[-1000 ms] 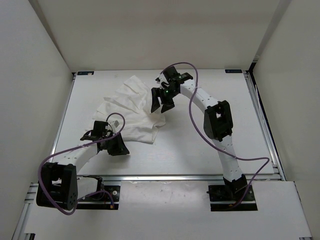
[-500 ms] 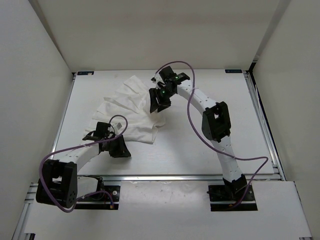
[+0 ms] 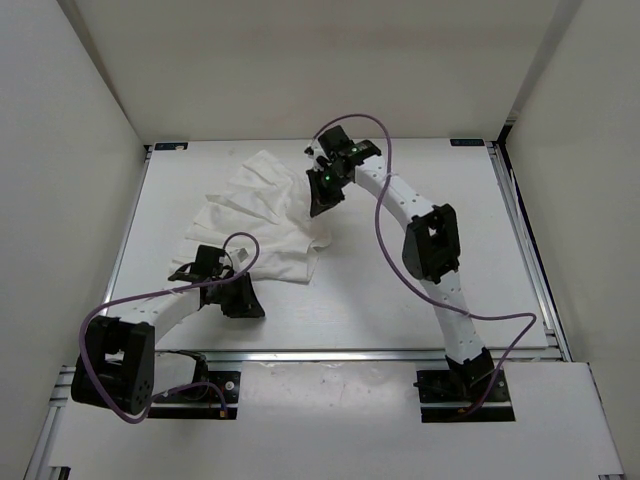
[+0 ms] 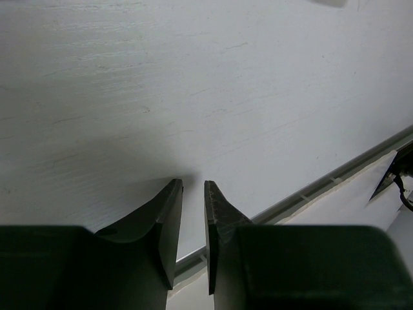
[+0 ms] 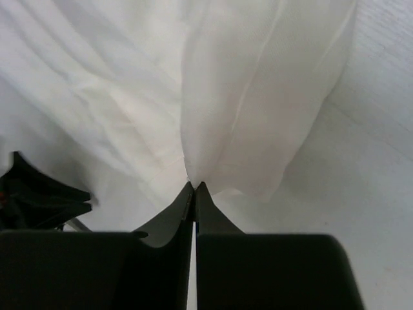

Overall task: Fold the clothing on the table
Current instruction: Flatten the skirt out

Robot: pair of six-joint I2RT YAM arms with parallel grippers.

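The clothing [image 3: 255, 215] is a white pleated, fan-shaped garment spread on the left half of the table [image 3: 400, 300]. My right gripper [image 3: 318, 204] sits at the garment's far right edge and is shut on a pinch of the fabric. In the right wrist view the clothing [image 5: 258, 97] gathers into a fold that runs right into the closed tips of the right gripper [image 5: 194, 185]. My left gripper [image 3: 245, 303] is just in front of the garment's near edge. In the left wrist view the left gripper [image 4: 193, 184] is open by a narrow gap over the bare table [image 4: 193, 77], holding nothing.
Aluminium rails [image 3: 530, 250] frame the table, and plain white walls [image 3: 300, 70] enclose it on three sides. The near rail [image 4: 335, 174] runs close in front of the left gripper. Purple cables [image 3: 375, 180] loop off both arms.
The right gripper's jaws went from wide open to shut on the garment's edge, and it shifted slightly toward the far side. The left gripper slid a little to the right.
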